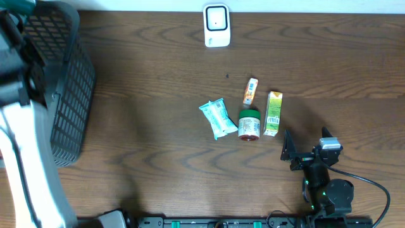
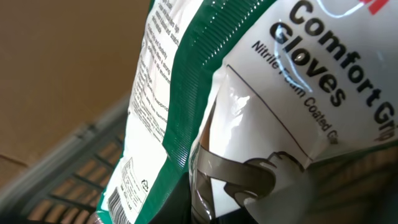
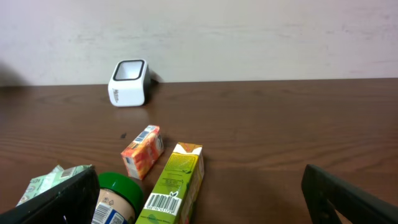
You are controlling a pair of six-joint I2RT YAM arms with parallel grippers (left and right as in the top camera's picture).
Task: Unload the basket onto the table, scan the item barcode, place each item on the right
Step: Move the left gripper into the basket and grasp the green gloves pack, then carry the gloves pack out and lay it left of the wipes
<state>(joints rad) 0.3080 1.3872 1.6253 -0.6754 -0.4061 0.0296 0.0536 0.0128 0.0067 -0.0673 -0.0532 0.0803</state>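
Left tool [image 1: 15,19], clamped on the glove packet [image 2: 249,93] well left of the scanner [image 1: 216,25] (right tool [image 1: 307,147] gapes, idle), should next set it down on the table.

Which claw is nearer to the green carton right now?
Right. The right claw sits open close to the green carton, on its robot side; the left claw is far off by the basket, shut on a gloves packet.

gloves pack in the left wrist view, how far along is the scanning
Done: the gloves pack is picked up, gripped above the basket. In hand: it hangs far from the scanner. Left: show its barcode to the scanner. Whether the juice carton and its neighbours were scanned cannot be told.
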